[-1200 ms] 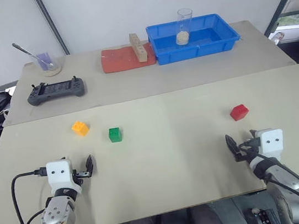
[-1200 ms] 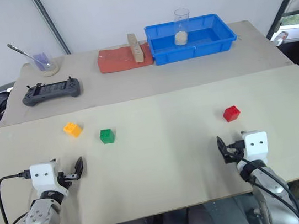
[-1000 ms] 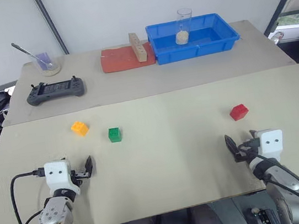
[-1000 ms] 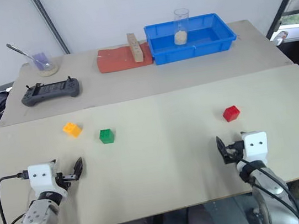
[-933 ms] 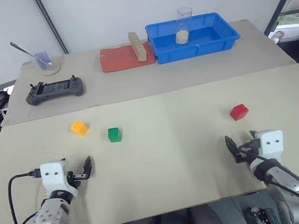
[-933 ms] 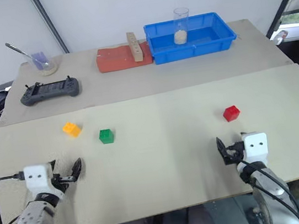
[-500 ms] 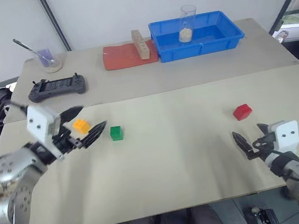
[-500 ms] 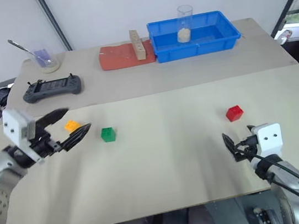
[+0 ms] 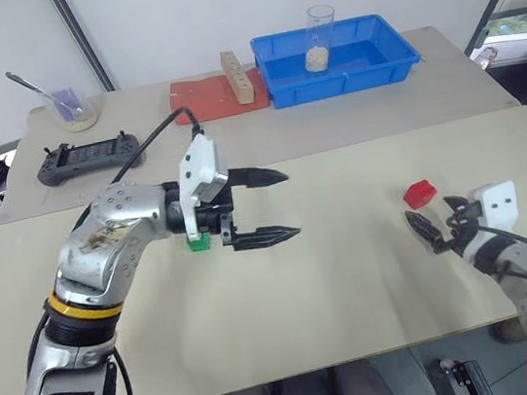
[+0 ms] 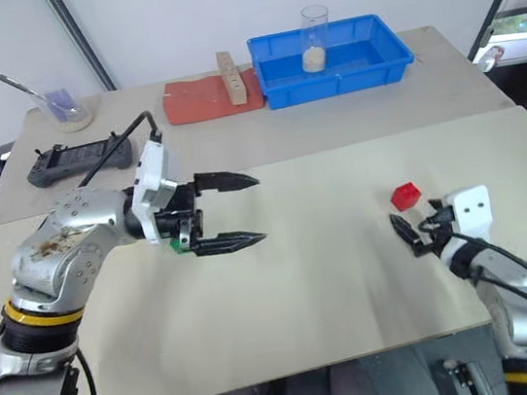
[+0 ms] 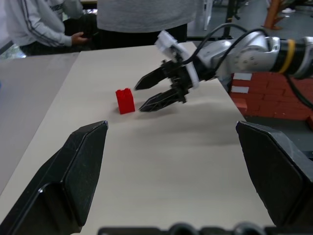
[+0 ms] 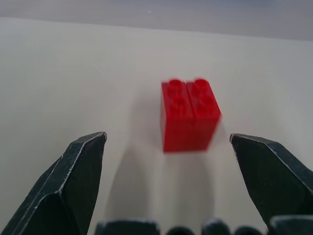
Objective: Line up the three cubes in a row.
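**Red cube framed by the right end effector**

The red cube [image 12: 190,113] sits on the table [image 9: 354,283] just ahead of the right end effector [image 9: 438,224], centred between its spread fingers, likely lined up for a grasp. The left end effector [image 9: 267,207], also spread and empty, hovers level, covering most of the green cube [image 9: 198,243].

Glossy studded plastic red cube [image 12: 190,114], matt smooth table [image 9: 353,273], glossy plastic blue bin [image 9: 363,64]
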`<act>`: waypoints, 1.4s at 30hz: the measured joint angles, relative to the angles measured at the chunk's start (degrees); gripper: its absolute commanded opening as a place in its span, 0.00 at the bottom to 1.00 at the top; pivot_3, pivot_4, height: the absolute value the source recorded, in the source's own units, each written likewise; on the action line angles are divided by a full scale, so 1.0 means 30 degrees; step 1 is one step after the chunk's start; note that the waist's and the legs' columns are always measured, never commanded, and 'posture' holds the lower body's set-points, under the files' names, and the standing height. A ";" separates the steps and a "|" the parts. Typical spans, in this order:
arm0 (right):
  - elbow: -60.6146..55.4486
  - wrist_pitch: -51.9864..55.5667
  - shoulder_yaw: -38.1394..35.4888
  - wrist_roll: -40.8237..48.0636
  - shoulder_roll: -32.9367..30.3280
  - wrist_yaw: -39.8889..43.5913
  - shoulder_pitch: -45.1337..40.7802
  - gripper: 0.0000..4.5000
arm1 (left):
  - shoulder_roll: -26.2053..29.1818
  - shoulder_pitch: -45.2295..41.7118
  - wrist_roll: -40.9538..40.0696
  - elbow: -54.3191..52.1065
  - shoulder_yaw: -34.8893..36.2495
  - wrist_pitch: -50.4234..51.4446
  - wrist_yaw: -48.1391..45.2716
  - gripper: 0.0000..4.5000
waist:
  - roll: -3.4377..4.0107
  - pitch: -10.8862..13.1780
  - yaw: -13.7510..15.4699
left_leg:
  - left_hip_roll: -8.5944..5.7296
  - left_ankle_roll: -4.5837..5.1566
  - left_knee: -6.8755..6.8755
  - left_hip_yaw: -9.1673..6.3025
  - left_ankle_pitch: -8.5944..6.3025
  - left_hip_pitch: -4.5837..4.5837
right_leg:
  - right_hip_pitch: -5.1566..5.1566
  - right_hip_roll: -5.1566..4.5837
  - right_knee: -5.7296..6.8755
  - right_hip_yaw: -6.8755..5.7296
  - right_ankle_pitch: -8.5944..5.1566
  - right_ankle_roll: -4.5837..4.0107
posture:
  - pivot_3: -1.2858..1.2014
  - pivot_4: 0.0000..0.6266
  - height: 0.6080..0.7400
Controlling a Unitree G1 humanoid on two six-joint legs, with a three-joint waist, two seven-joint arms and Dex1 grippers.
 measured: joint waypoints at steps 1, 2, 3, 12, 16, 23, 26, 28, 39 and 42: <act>0.0601 -0.0108 0.0152 -0.0092 -0.0052 0.0125 -0.0502 1.00 | -0.0102 -0.0022 0.0109 0.0186 -0.0037 -0.0136 -0.0103 0.99 | 0.0000 0.0001 -0.0013 | 0.0001 0.0004 0.0000 0.0000 0.0000 -0.0006 | -0.0007 0.0004 0.0000 0.0006 0.0002 -0.0004 | 0.52 0.24 1.00; 0.1158 -0.0188 0.0230 -0.0179 -0.0056 0.0233 -0.0929 1.00 | -0.0212 -0.0028 0.0191 0.0317 -0.0078 -0.0157 -0.0173 0.99 | 0.0001 0.0001 -0.0003 | -0.0002 0.0009 0.0000 0.0000 0.0000 -0.0010 | -0.0013 0.0003 0.0005 0.0009 0.0003 -0.0005 | 0.52 0.24 1.00; 0.1752 -0.0293 0.0284 -0.0221 -0.0056 0.0332 -0.1352 1.00 | -0.0285 -0.0026 0.0287 0.0395 -0.0106 -0.0160 -0.0203 0.99 | 0.0001 0.0001 0.0006 | -0.0002 0.0011 0.0000 0.0000 0.0001 -0.0022 | -0.0021 0.0003 0.0005 0.0011 0.0005 -0.0007 | 0.52 0.24 1.00; 0.4515 -0.1067 0.0359 -0.0821 -0.0348 0.0826 -0.2987 1.00 | -0.0018 0.0734 0.0734 0.0373 0.0075 -0.0188 -0.0365 0.99 | 0.0002 0.0001 0.0049 | -0.0008 0.0010 0.0002 -0.0001 0.0003 -0.0045 | -0.0059 0.0004 0.0032 0.0027 0.0011 -0.0017 | 0.52 0.24 1.00; 0.4578 -0.1279 0.0517 -0.0845 -0.0347 0.1445 -0.2977 0.73 | 0.0073 0.0742 0.0769 0.0333 0.0298 -0.0189 -0.0355 1.00 | 0.0003 0.0001 0.0048 | -0.0009 0.0009 0.0006 0.0000 0.0004 -0.0047 | -0.0063 0.0004 0.0042 0.0031 0.0011 -0.0017 | 0.52 0.24 1.00; 0.4421 -0.1361 0.0531 -0.0867 -0.0347 0.1578 -0.2960 0.33 | 0.0110 0.0748 0.0980 0.0334 0.0535 -0.0235 -0.0378 1.00 | 0.0003 0.0001 0.0049 | -0.0010 0.0007 0.0007 0.0000 0.0005 -0.0047 | -0.0072 0.0004 0.0061 0.0033 0.0012 -0.0018 | 0.52 0.24 1.00; 0.4064 -0.1357 0.0532 -0.0860 -0.0347 0.1611 -0.2928 0.33 | 0.0269 0.0861 0.1070 0.0337 0.0575 -0.0408 -0.0526 1.00 | 0.0003 0.0001 0.0048 | -0.0010 0.0006 0.0008 -0.0001 0.0006 -0.0049 | -0.0082 0.0004 0.0069 0.0035 0.0012 -0.0018 | 0.52 0.24 1.00; 0.3385 -0.1274 0.0576 -0.0738 -0.0359 0.1796 -0.2929 0.33 | 0.0479 0.0872 0.1132 0.0370 0.0611 -0.0529 -0.0657 1.00 | 0.0004 0.0001 0.0039 | -0.0009 0.0005 0.0008 -0.0001 0.0006 -0.0053 | -0.0094 0.0005 0.0075 0.0036 0.0012 -0.0019 | 0.52 0.24 1.00; 0.4240 -0.1881 0.6610 -0.0499 -0.3109 1.2952 -0.7278 0.33 | 0.1390 0.2845 0.1807 0.1033 0.1301 -0.3763 -0.2423 1.00 | 0.0005 0.0004 -0.0205 | 0.0001 0.0011 0.0037 0.0005 0.0000 -0.0077 | -0.0115 0.0011 0.0072 0.0026 0.0015 -0.0024 | 0.52 0.24 1.00; 0.5919 -0.2633 0.7741 -0.0540 -0.2952 1.5469 -0.8894 0.33 | 0.1761 0.4329 0.1808 0.0544 0.1766 -0.4113 -0.2413 1.00 | 0.0005 0.0004 -0.0199 | -0.0005 0.0024 0.0043 0.0006 -0.0010 -0.0091 | -0.0134 -0.0005 0.0072 0.0030 0.0017 -0.0027 | 0.52 0.24 1.00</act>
